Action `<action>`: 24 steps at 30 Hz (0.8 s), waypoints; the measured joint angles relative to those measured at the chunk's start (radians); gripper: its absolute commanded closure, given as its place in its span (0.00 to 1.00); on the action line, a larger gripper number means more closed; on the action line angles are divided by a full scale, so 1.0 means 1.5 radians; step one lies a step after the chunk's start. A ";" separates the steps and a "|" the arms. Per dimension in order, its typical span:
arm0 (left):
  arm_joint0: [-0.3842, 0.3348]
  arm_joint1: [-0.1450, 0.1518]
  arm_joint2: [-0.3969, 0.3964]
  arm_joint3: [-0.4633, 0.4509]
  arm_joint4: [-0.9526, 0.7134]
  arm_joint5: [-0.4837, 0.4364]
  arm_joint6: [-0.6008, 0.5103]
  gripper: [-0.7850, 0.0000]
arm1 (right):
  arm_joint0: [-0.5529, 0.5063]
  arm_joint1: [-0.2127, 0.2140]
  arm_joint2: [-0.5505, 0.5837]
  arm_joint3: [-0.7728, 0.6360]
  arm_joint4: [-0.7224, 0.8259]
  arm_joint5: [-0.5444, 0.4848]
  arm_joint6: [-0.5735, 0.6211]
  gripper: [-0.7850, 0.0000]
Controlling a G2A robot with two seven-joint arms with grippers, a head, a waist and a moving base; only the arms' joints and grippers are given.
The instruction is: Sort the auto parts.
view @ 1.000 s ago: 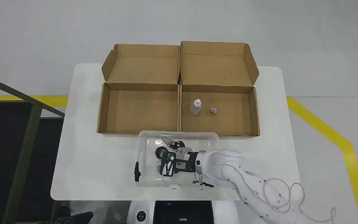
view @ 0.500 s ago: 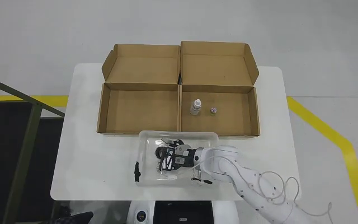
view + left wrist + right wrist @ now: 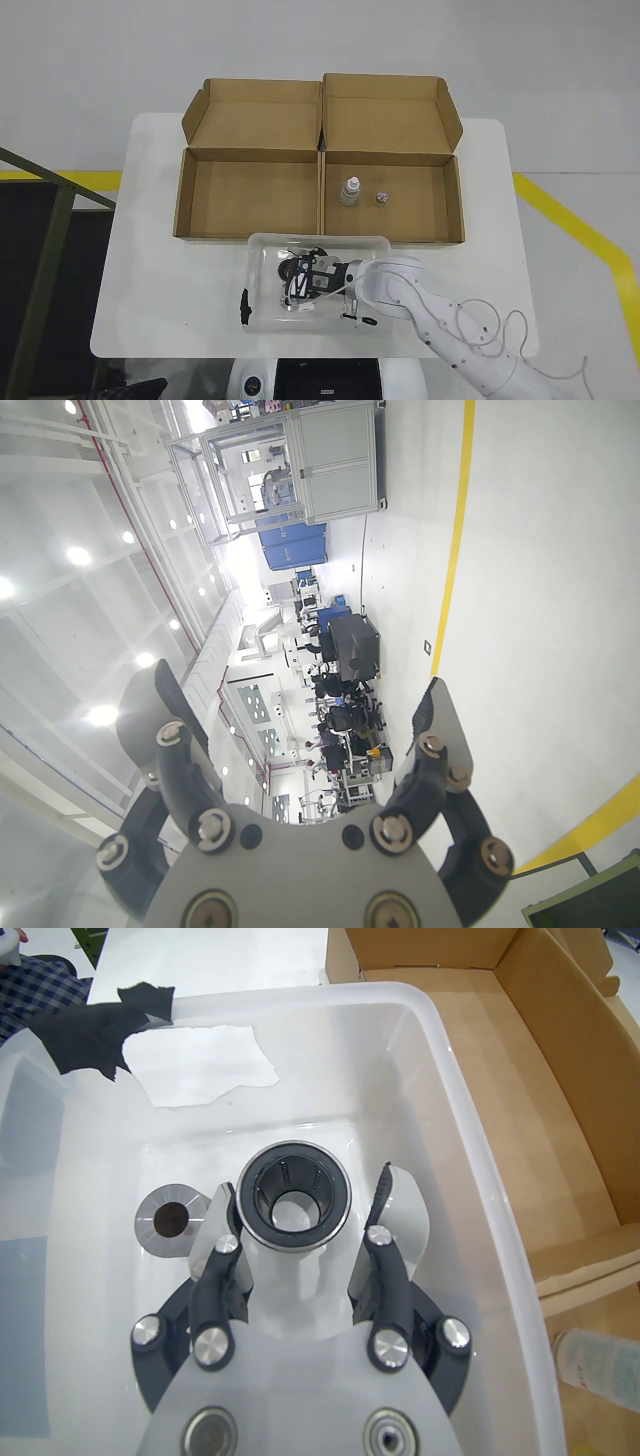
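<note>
One bearing sleeve (image 3: 294, 1242) in clear bin (image 3: 465, 1093), right tool (image 3: 306, 1178) spread around it, left tool (image 3: 299, 674) spread, empty

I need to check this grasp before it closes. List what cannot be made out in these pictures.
- Top view: parts in the bin beneath the right gripper, hidden by gripper and arm.
- Top view: small part in the right box, too small to identify.
- Right wrist view: bottle, cut off by the picture's edge.
- Right wrist view: disc, partly behind the gripper.
</note>
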 measured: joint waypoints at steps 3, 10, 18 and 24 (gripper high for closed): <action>0.000 0.000 0.000 0.000 0.000 0.000 0.000 0.00 | 0.003 -0.002 -0.001 0.005 0.001 -0.002 -0.004 0.40; 0.000 0.000 0.000 0.000 0.000 0.000 0.000 0.00 | 0.009 -0.007 -0.007 0.020 0.007 -0.010 -0.014 0.45; 0.000 0.000 0.000 0.000 0.000 0.000 0.000 0.00 | 0.015 -0.012 -0.009 0.037 0.023 -0.025 -0.028 0.97; 0.000 0.000 0.000 0.000 0.000 0.000 0.000 0.00 | 0.016 -0.014 -0.006 0.039 0.030 -0.031 -0.039 1.00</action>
